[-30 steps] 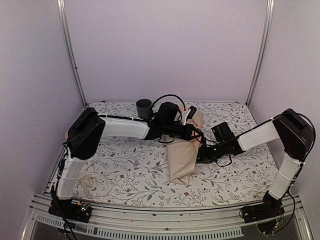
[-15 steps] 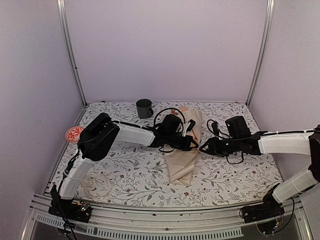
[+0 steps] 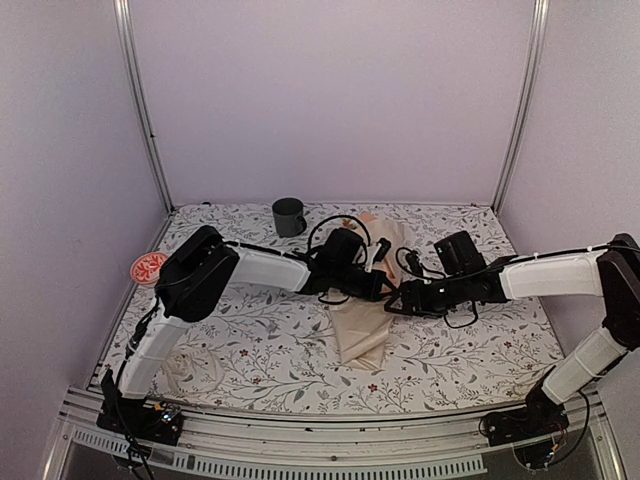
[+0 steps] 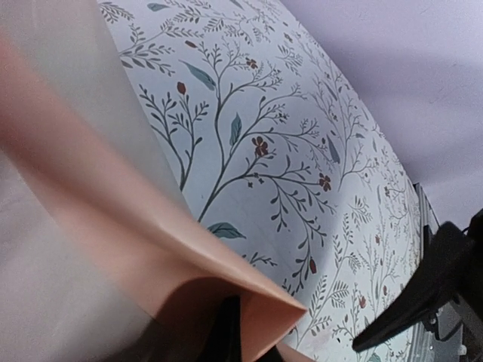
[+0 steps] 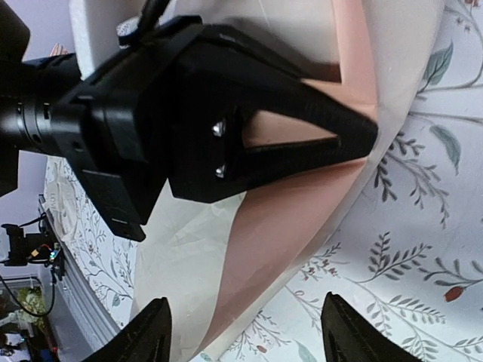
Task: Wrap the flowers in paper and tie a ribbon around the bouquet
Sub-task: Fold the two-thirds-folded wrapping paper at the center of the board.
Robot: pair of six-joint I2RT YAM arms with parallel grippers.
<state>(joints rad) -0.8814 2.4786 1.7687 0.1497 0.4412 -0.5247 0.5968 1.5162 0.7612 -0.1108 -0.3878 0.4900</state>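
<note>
Right tool, wider now, just beside the paper.

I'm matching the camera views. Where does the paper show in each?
Top external: paper at centre, between the arms.
Left wrist: paper fills the left side.
Right wrist: paper at centre, behind the left claw.
Shared landmark: floral cloth.

soft even light, seemingly blurry close-ups

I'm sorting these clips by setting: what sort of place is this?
Likely a lab test booth: plain walls and metal rails enclose a cloth-covered table, left arm and right arm bolted at its edge.
</note>
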